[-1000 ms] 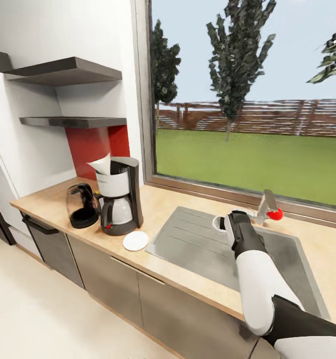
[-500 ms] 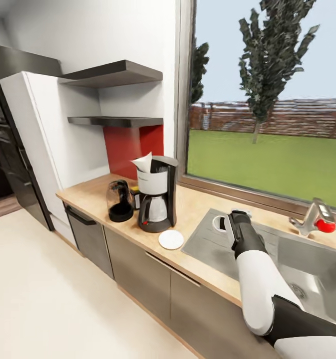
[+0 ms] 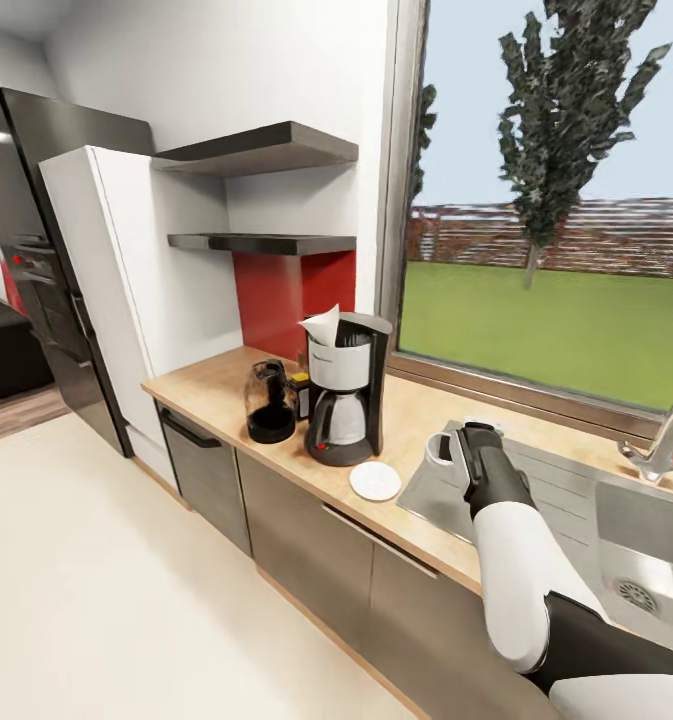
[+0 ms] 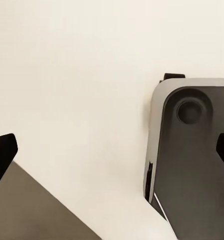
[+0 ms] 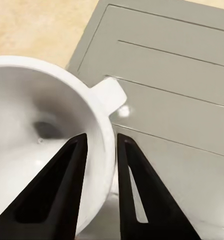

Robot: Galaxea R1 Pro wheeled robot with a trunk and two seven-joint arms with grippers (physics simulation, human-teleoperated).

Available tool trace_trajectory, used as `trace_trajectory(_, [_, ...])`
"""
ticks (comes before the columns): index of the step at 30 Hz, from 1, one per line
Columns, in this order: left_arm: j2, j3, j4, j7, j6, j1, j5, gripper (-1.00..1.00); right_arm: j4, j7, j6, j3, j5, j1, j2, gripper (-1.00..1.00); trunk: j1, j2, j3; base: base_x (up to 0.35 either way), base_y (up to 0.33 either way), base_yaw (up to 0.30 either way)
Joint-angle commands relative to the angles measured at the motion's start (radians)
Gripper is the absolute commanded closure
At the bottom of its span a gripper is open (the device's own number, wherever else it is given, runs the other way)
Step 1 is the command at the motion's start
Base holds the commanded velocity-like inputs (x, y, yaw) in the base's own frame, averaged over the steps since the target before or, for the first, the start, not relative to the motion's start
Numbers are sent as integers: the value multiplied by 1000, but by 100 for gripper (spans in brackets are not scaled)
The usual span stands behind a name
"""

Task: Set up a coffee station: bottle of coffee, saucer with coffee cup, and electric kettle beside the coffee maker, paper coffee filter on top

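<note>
The right gripper [image 5: 99, 165] is closed on the rim of the white coffee cup [image 5: 37, 130]: one finger is inside the cup and one is outside, with the cup wall pinched between them. In the head view the cup [image 3: 439, 449] is held up just above the ribbed drain board of the sink [image 3: 566, 490], at the end of the right arm.

The saucer [image 3: 375, 481] lies flat on the countertop [image 3: 216, 385], just beside the coffee maker [image 3: 349, 400] and near the counter's front edge. Nothing is on it. A paper filter [image 3: 324, 326] sits on top of the coffee maker. The electric kettle [image 3: 269, 402] stands on the other side of the coffee maker, and a small dark jar with a yellow label [image 3: 300, 390] peeks out between them (probably the bottle of coffee, but it is too small to be sure).

So the step in hand looks like the cup step: carry the cup over and set it on the saucer. The next move calls for bringing the cup across to the saucer, lowering it right in the middle, keeping it upright, and then letting go. The coffee maker is close by, so the arm should be careful not to bump it.

The left gripper's dark fingers [image 4: 3, 155] show at both edges of its wrist view, wide apart, with nothing between them and pale floor behind.
</note>
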State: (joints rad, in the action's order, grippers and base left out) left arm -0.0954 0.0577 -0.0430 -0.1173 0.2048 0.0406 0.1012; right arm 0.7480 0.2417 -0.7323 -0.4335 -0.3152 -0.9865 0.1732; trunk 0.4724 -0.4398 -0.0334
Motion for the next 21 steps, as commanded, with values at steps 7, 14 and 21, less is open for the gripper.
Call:
trace_trajectory(7, [0,7,-3,-1,4,2,11,-100,8,2,-4,-4,1,-1,1,100,1,-2,-2,0,69,12])
trace_trajectory(14, [-1,7,-3,-1,1,3,11,-100,6,2,-4,-4,1,-1,1,100,1,-2,-2,41,0,260])
trace_trajectory(21, [0,7,-2,-2,1,2,11,-100,3,2,-4,-5,1,-1,1,100,1,-2,-2,170,0,276])
